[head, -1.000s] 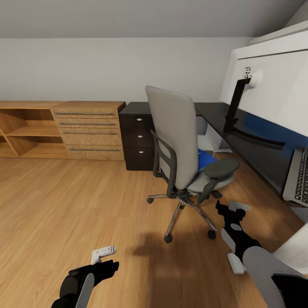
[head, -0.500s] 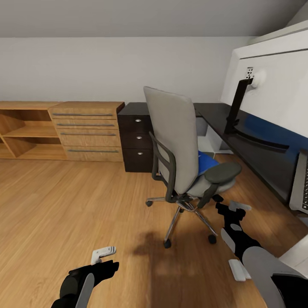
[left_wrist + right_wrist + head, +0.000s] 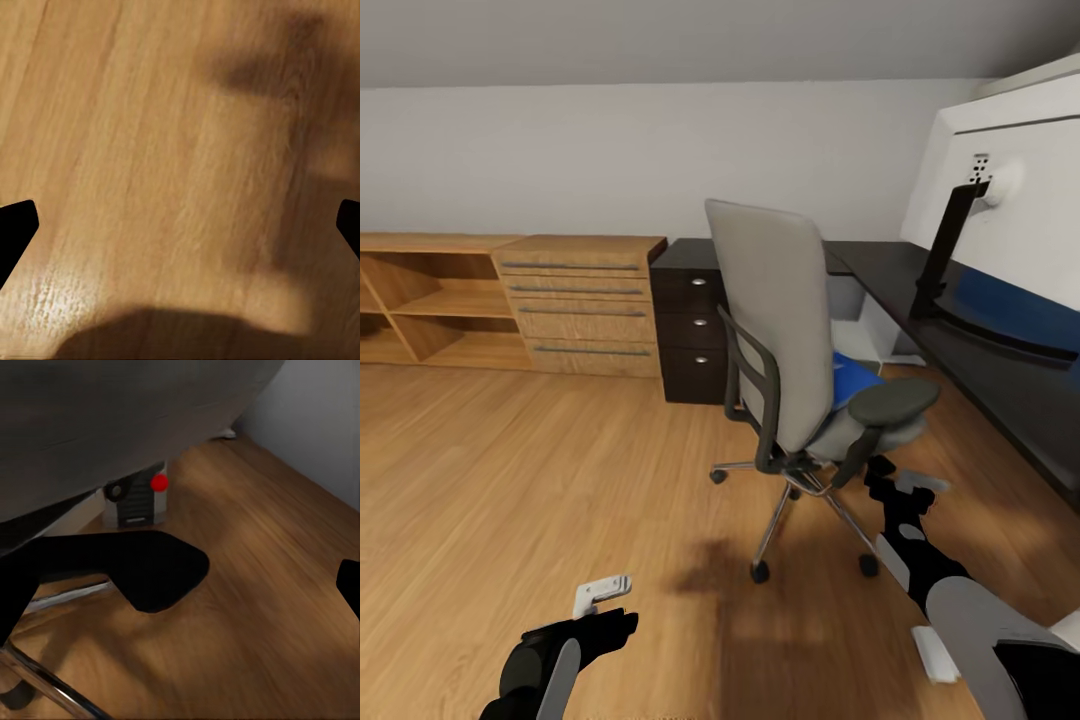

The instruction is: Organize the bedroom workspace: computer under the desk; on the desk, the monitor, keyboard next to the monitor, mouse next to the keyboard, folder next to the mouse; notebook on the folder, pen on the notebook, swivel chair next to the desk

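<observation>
The grey swivel chair (image 3: pixel 790 340) stands on the wood floor with its back toward me and its seat facing the black desk (image 3: pixel 1000 400) at the right. A blue folder (image 3: pixel 855 378) lies on the seat. The monitor (image 3: pixel 1025 200) stands on the desk, its white back toward me. A light grey box, the computer (image 3: pixel 844 298), sits under the desk behind the chair, also visible as the computer (image 3: pixel 139 502). My right gripper (image 3: pixel 900 482) hangs open just below the chair's black armrest (image 3: pixel 890 400). My left gripper (image 3: pixel 605 600) is open over bare floor.
A black drawer unit (image 3: pixel 690 320) with silver knobs stands left of the chair. Light-wood drawers (image 3: pixel 585 305) and open shelves (image 3: pixel 430 310) line the back wall. The chair's chrome base and castors (image 3: pixel 760 570) spread close to my right arm.
The whole picture has slid rightward as the camera moved; the keyboard at the right edge has left the frame. Both grippers keep their places in the picture.
</observation>
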`<state>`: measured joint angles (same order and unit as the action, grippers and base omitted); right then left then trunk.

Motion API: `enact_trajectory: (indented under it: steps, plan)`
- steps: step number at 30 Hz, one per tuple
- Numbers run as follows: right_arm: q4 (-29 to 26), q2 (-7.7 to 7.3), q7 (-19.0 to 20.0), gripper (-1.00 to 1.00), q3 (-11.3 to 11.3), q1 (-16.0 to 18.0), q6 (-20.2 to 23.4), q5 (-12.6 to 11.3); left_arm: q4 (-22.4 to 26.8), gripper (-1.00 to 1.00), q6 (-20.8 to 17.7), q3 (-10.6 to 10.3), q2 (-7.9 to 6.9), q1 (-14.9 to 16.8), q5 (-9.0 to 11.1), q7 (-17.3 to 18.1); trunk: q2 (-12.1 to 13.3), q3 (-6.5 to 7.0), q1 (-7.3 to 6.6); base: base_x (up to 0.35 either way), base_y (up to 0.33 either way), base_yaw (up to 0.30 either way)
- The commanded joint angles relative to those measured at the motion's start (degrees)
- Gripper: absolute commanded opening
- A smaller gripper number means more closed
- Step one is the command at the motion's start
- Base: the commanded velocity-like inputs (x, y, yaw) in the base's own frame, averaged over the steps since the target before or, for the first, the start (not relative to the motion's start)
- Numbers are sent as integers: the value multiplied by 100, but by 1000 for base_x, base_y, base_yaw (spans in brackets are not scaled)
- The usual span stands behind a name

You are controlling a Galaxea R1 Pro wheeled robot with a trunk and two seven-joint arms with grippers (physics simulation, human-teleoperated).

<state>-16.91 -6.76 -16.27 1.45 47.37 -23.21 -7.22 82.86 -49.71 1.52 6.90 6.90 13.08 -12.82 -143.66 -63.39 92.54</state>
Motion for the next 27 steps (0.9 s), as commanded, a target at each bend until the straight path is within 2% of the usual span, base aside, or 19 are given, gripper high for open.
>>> enact_trajectory:
  steps: [1,7,20,27]
  plan:
    - [2,-3,14,100,-13,2,-51,-53,5,100,-21,6,4,4,59,-43,-2,-8,-1,1,0,241]
    - [-1,-9,10,100,-13,1,-86,-52,3,100,-22,6,4,4,62,-45,-2,-28,-1,0,0,182]
    - [-4,2,35,100,-20,0,-91,-53,2,100,-22,10,3,4,61,-45,-2,-31,-1,-105,68,19]
    - [-1,24,36,100,-17,1,-96,-43,2,100,-22,15,1,4,54,-45,-2,-31,-1,-5,3,213]
